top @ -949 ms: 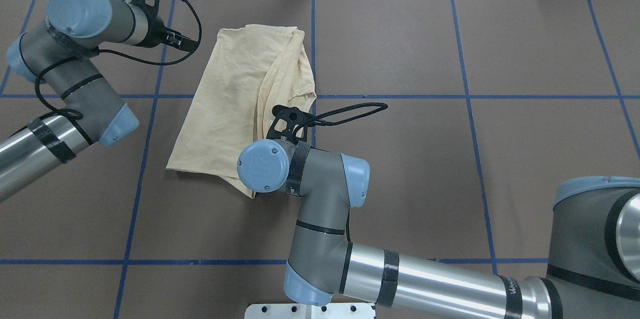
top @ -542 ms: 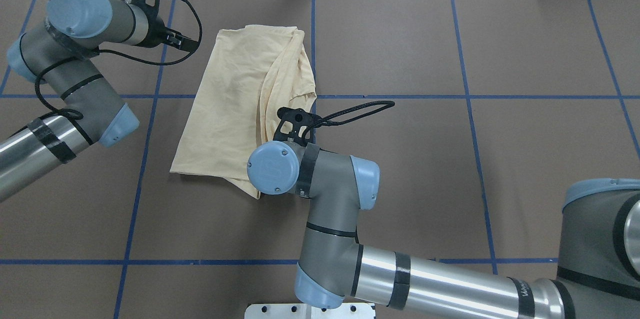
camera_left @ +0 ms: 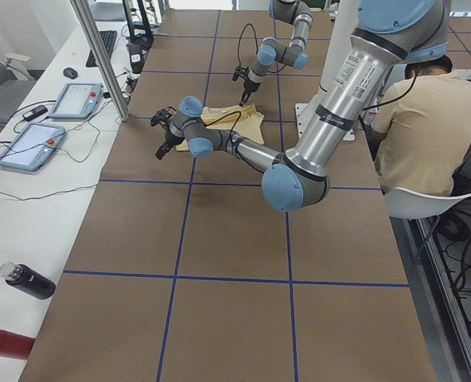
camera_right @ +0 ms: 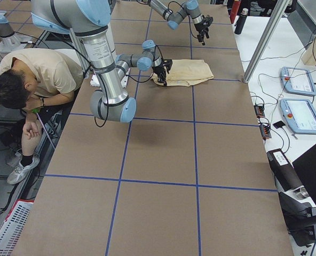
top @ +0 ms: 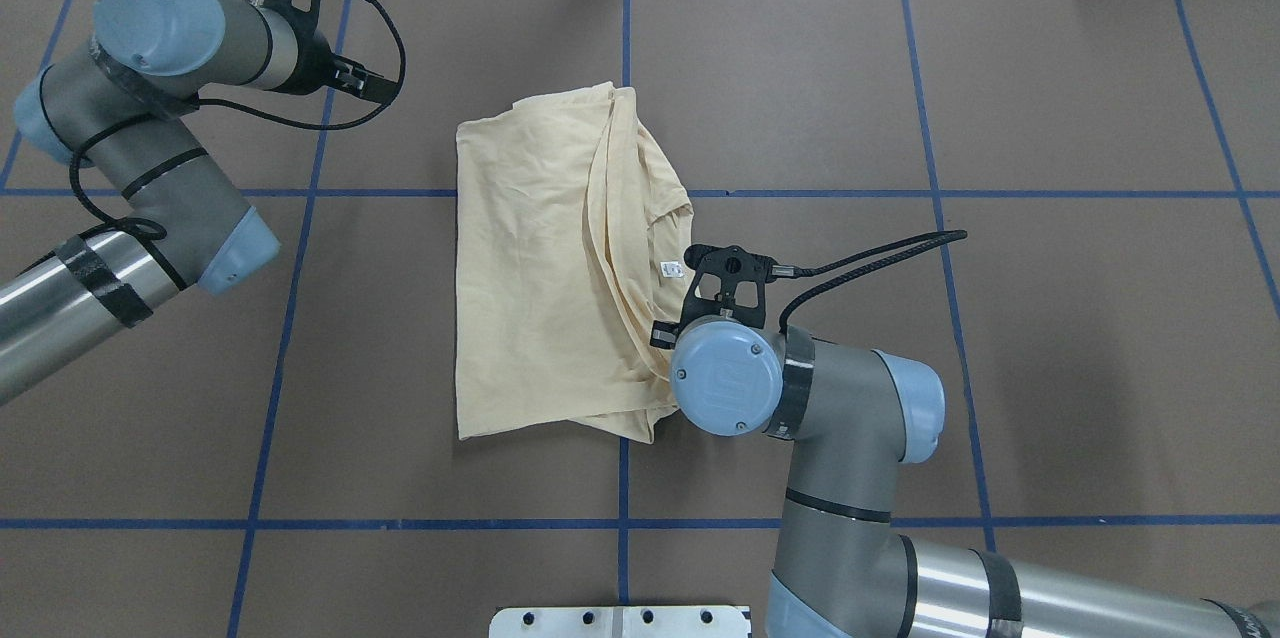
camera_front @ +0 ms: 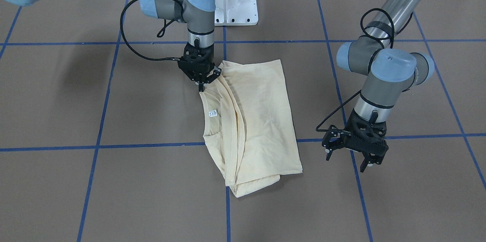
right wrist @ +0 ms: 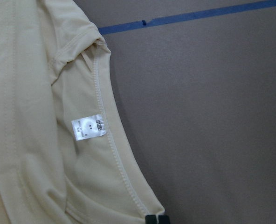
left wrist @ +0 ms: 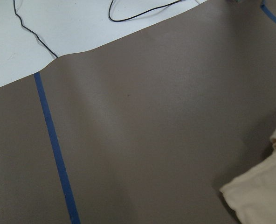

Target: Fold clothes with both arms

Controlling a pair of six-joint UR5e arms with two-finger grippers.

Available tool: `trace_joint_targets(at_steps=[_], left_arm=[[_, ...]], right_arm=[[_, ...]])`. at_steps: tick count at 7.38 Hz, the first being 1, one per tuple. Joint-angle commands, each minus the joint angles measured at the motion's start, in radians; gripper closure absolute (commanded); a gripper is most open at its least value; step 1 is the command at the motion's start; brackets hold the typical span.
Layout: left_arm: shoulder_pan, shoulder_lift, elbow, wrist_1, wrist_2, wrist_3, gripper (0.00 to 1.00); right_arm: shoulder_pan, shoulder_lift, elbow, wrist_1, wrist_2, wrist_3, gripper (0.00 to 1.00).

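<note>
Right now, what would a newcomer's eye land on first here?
The cream shirt stands out first, folded lengthwise on the brown table, its white neck label showing. The right gripper is shut on the shirt's edge by the collar. The left gripper hangs open beside the shirt, apart from it.

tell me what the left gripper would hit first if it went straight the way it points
Most likely the bare brown table cover: the left gripper angles down beside the shirt, whose corner only edges its wrist view. Depth is hard to judge.
</note>
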Motion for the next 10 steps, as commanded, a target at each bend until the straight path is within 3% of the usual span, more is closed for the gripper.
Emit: trace_joint_targets(at_steps=[1,5,6,7,10], left_arm=[[0.0,0.005,-0.006,0.0,0.0,-0.001,0.0],[0.0,0.006,-0.007,0.0,0.0,-0.001,0.0],[0.0,0.006,-0.008,0.0,0.0,-0.001,0.0],[0.002,0.005,-0.008,0.0,0.0,0.001,0.0],[0.002,0.005,-0.008,0.0,0.0,0.001,0.0]], right_arm=[[-0.043,-0.007,0.026,-0.015,-0.045,0.014,1.0],[-0.086,-0.022,0.101,-0.071,-0.068,0.026,1.0],[-0.086,-0.023,0.1,-0.071,-0.067,0.025,0.85],[-0.087,-0.031,0.103,-0.071,-0.065,0.011,0.01],[-0.012,0.065,0.115,-0.164,-0.016,-0.069,0.0]])
